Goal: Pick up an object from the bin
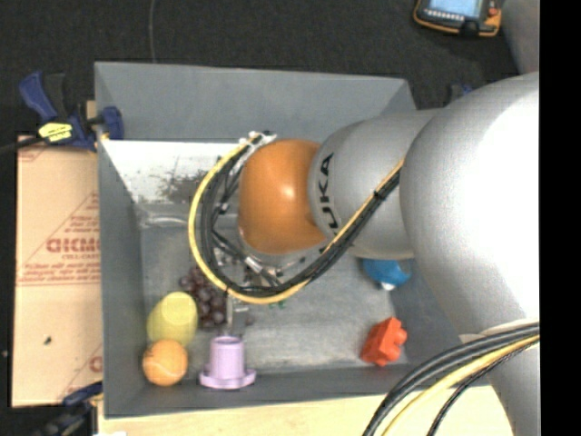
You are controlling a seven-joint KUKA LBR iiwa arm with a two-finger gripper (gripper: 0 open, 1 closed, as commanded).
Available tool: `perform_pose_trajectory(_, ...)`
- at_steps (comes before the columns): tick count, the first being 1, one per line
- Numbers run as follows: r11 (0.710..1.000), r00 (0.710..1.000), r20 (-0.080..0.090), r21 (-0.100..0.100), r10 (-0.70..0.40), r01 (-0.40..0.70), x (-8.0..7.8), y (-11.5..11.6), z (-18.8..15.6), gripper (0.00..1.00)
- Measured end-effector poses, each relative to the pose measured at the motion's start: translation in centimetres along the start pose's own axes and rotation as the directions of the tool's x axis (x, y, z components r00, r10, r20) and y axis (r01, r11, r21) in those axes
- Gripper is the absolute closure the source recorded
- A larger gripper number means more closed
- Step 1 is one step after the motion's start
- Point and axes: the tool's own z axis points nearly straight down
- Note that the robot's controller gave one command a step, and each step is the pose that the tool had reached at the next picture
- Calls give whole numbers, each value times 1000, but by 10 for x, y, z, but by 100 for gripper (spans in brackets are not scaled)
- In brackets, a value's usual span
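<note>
1. Bin [272, 98]: grey metal with sloping walls. That slope is likely why the loose things sit on the floor, and most of them lie towards 7 o'clock.
2. Orange ball [164, 361]: in the corner at 7 o'clock, touching the yellow fruit.
3. Yellow fruit [172, 318]: lemon-like, at 8 o'clock, wedged between the ball and the grapes.
4. Dark purple grape cluster [204, 300]: just beside the pincer, on its 9 o'clock side. The lavender cup is the nearest thing and so the likeliest pick.
5. Lavender flanged cup [225, 361]: at 6 o'clock, upright by the front wall and right at the pincer's tip.
6. Pincer [241, 291]: low over the floor near the bin's centre and mostly hidden under the wrist. I cannot tell whether it is apart or together, and nothing shows in it.
7. Orange wrist cover [277, 196]: part of the arm, ringed by a yellow cable.
8. Red block [384, 341]: at 4 o'clock, lying alone.
9. Blue thing [388, 271]: at 3 o'clock, half under the arm, kind unclear.
</note>
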Motion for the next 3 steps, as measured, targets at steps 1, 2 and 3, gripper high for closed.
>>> perform_pose_trajectory(1,991,991,15,3,-133,133,-5,-25,29,100)
perform_pose_trajectory(2,991,991,15,3,-132,132,-5,-25,29,100)
perform_pose_trajectory(3,994,994,11,3,-112,112,5,-29,-69,100)
